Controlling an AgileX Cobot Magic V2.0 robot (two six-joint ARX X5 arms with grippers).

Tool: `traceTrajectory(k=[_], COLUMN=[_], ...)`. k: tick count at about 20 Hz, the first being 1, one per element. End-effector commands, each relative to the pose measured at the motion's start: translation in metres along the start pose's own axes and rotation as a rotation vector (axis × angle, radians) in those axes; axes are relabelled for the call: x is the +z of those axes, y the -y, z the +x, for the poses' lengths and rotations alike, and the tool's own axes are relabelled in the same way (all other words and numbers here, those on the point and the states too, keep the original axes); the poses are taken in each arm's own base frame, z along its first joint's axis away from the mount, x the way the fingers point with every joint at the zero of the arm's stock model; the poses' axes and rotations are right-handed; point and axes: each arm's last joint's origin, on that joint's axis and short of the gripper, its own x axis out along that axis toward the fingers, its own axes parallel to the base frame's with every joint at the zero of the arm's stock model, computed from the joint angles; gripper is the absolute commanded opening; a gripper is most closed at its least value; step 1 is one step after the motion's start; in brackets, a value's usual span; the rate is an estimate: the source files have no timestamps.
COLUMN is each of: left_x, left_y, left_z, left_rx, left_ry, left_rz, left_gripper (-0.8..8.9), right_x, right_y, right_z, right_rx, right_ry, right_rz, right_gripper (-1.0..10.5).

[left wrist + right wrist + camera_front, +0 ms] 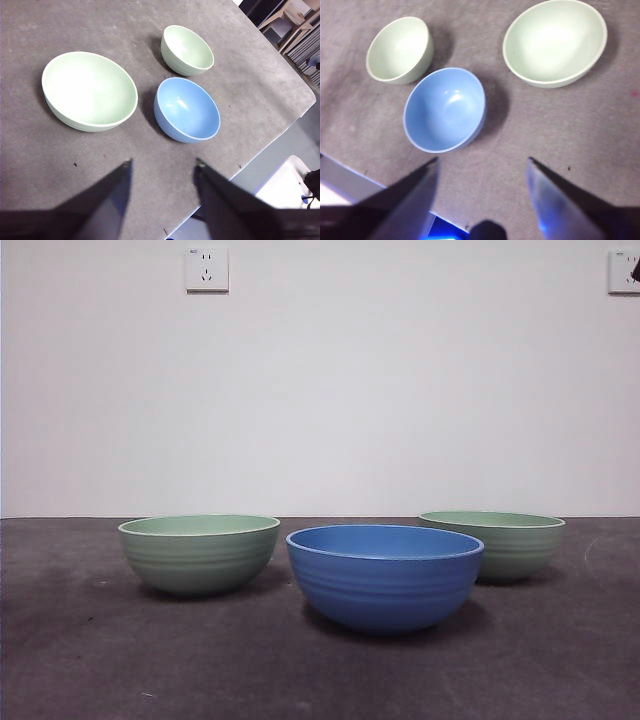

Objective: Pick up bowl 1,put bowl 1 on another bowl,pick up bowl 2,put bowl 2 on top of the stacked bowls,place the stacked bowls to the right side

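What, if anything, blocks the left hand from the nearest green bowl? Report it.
Nothing visible does. The left hand hangs open above the table, and only bare grey mat lies between it and the green bowl. The blue bowl sits off to the side, apart from it.

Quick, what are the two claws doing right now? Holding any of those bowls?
Left gripper: open, holding nothing, above the table short of the bowls.
Right gripper: open, holding nothing, also up above the table.
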Motion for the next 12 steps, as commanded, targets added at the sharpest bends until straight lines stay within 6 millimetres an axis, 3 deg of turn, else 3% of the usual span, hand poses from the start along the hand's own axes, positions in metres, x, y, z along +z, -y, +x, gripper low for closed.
traceTrajectory(k=[1, 12], left_x=[0.001, 0.001], left_y=[0.001, 0.001], left_z=[0.000, 0.000], left_rx=[-0.011, -0.010], left_ry=[0.009, 0.012], left_rz=[0.003, 0.004], left_gripper=[5.45, 5.44], right_x=[0.001, 0.009], right_y=[0.000, 0.008], right_z=[-0.001, 0.012], right_rx=[-0.011, -0.066], right_ry=[0.003, -0.010], right_rz=[0.019, 0.061], right_gripper=[6.3, 6.3])
